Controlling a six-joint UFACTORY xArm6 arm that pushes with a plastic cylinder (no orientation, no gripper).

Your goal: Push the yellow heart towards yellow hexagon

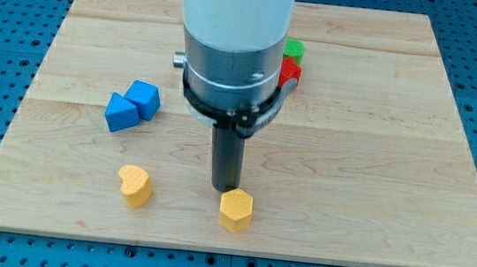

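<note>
- My tip [224,190] sits just above the yellow hexagon [236,211], nearly touching; no claw on this rod.
- The yellow heart [134,185] lies to the view's left, apart, near the bench [377,166] bottom edge.
- Approach step, I'd judge: next, swing round to the heart's left side and push rightward.

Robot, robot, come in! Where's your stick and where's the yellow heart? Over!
My tip down just above the yellow hexagon. Yellow heart apart, at the view's left of it. Nothing between them. Blue blocks further up, clear.
</note>
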